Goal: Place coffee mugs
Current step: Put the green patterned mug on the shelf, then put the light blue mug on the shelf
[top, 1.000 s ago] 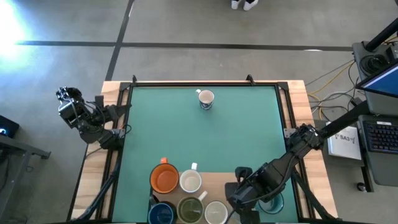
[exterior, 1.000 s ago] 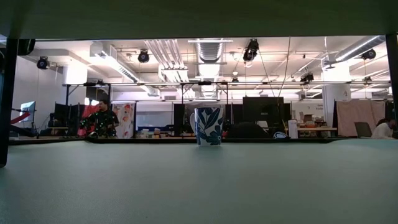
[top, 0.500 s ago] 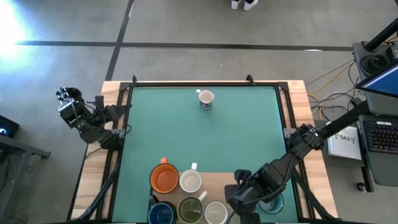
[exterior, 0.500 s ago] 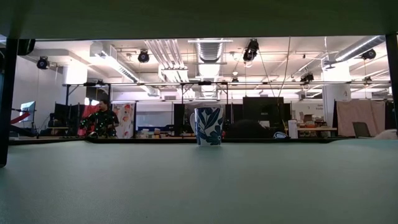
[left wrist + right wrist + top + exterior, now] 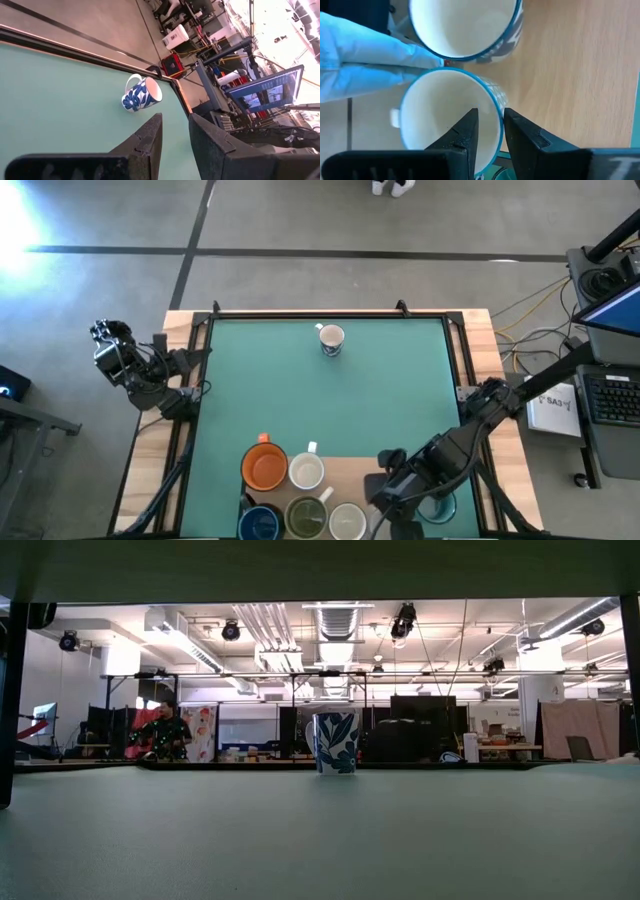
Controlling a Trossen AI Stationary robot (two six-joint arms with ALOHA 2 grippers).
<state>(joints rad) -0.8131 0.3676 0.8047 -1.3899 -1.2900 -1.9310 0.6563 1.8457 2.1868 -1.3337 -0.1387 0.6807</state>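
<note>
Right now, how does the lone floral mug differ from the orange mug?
The floral mug is white with blue leaves and stands alone near the table's far edge; the orange mug is plain orange and sits in the near-edge cluster beside a white mug. Both stand upright, openings up, and neither is gripped.

Directly under my right end effector [image 5: 489,131] stands an upright white mug with a blue rim [image 5: 447,115], well below my two fingers. Just beyond it, touching rim to rim, stands a second white mug, blue-rimmed too [image 5: 465,25]. To my left on the bench is a cluster, all upright: an orange mug [image 5: 265,468], a white mug [image 5: 306,472], a dark blue mug [image 5: 260,524], an olive-green mug [image 5: 305,518] and a cream mug [image 5: 346,521]. Far ahead, alone, stands a white mug with blue leaf print [image 5: 331,339].
</note>
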